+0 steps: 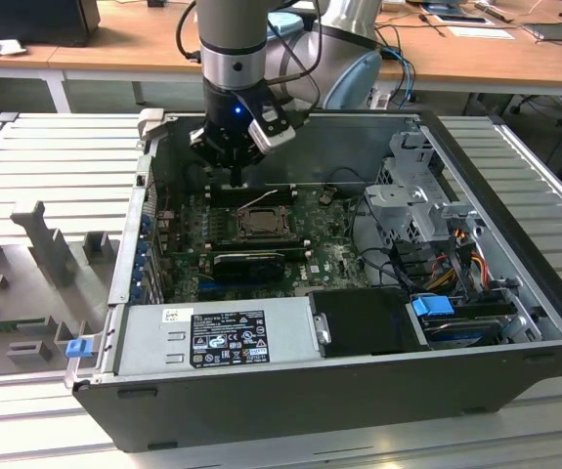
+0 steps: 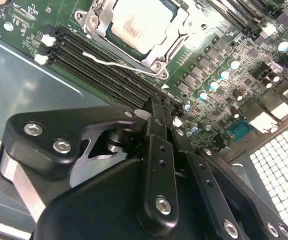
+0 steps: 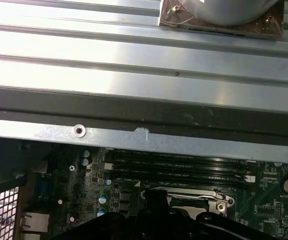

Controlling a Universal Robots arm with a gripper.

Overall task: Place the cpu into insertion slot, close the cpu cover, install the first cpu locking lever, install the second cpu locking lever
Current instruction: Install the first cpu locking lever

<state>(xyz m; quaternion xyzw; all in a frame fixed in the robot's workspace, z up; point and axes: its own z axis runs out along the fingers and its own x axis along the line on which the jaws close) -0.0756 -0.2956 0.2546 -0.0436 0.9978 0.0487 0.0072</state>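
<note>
Thin silvery wire locking lever (image 2: 106, 61) juts out, seemingly unlatched; silvery window-frame cpu cover (image 2: 99, 27) lies down over the pale grey square cpu (image 2: 136, 25), seated in the black-framed insertion slot (image 1: 244, 227); black gripper (image 2: 156, 102) hovers near, fingers pressed together, empty; an off-centre push could slip off the lever and gouge the green circuit board (image 2: 33, 20).
</note>
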